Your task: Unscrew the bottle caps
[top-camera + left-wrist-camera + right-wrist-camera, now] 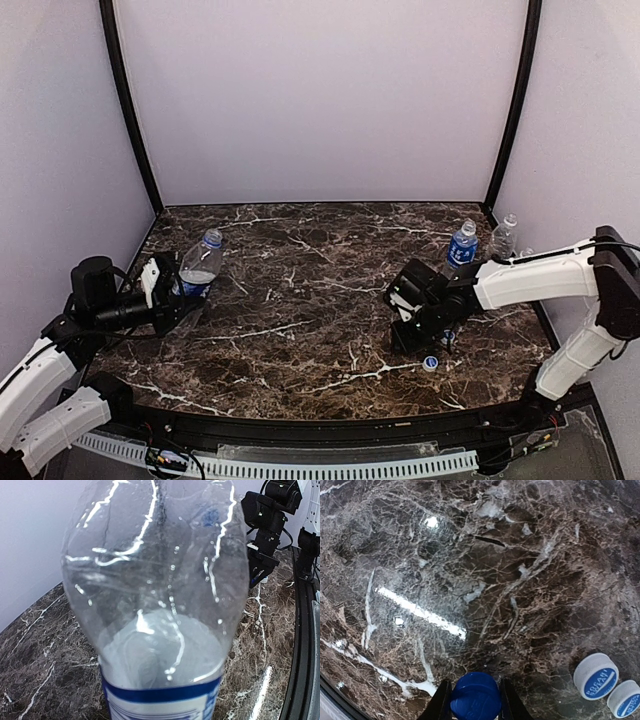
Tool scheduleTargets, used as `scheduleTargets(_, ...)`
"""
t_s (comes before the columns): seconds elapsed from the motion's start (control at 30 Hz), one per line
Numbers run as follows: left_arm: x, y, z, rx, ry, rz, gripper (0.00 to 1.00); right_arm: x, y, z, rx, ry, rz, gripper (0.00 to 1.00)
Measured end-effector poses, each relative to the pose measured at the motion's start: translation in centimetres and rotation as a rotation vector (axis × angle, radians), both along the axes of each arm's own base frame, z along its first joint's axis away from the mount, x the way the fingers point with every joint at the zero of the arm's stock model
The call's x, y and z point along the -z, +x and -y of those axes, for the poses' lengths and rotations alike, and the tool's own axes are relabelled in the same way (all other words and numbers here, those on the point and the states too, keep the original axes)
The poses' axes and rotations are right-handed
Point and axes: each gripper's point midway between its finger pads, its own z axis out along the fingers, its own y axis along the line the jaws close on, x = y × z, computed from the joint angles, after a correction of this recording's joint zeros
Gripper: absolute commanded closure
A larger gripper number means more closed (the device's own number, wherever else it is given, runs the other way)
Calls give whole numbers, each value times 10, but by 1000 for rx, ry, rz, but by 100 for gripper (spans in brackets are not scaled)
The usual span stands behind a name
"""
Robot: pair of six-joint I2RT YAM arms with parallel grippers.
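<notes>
Clear bottle [155, 595] before dark white-veined marble tabletop [320, 300], pale lilac walls [320, 100].

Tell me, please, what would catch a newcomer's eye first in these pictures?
A clear blue-labelled bottle fills the left wrist view, clamped in the left gripper at the left side of the dark marble table. In the right wrist view, the right gripper pinches a blue cap, while two white-and-blue caps lie loose on the table close by.

Cap [596, 676] print reads "POCARI SWEAT", label [160, 705] illegible (blurred)
</notes>
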Motion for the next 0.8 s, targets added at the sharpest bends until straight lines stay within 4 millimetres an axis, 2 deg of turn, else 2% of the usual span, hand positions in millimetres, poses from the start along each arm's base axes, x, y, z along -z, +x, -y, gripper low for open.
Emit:
scheduleTargets(0.07, 0, -1, 1, 5, -2, -1, 78, 9, 0, -2, 2, -4, -17, 95)
scheduleTargets(0.13, 0, -1, 1, 9, -4, -2, 78, 13, 1, -6, 5, 4, -19, 84)
scheduleTargets(0.17, 0, -2, 1, 12, -4, -2, 78, 13, 2, -7, 7, 11, -15, 75)
scheduleTargets(0.23, -1, -2, 2, 15, -6, -2, 78, 13, 4, -9, 14, 18, -12, 47)
scheduleTargets(0.33, -2, -3, 2, 21, -9, -2, 78, 11, 5, -10, 17, 23, -7, 23)
scheduleTargets(0.4, -2, -4, 3, 28, -11, -2, 78, 8, 6, -10, 19, 14, -6, 17)
scheduleTargets(0.53, -3, -6, 5, 44, -17, -4, 78, -5, 11, -8, -3, -32, 15, 19)
scheduleTargets(0.6, -3, -7, 6, 53, -21, -5, 78, -25, 18, -19, -47, -24, 50, 20)
scheduleTargets(0.67, -4, -9, 7, 66, -26, -6, 78, -59, 28, -47, -128, 34, 122, 19)
scheduleTargets(0.73, -6, -12, 10, 87, -34, -7, 78, -105, 30, -87, -254, 149, 221, 16)
scheduleTargets(0.8, -9, -15, 12, 113, -44, -8, 78, -162, 21, -135, -413, 327, 343, 14)
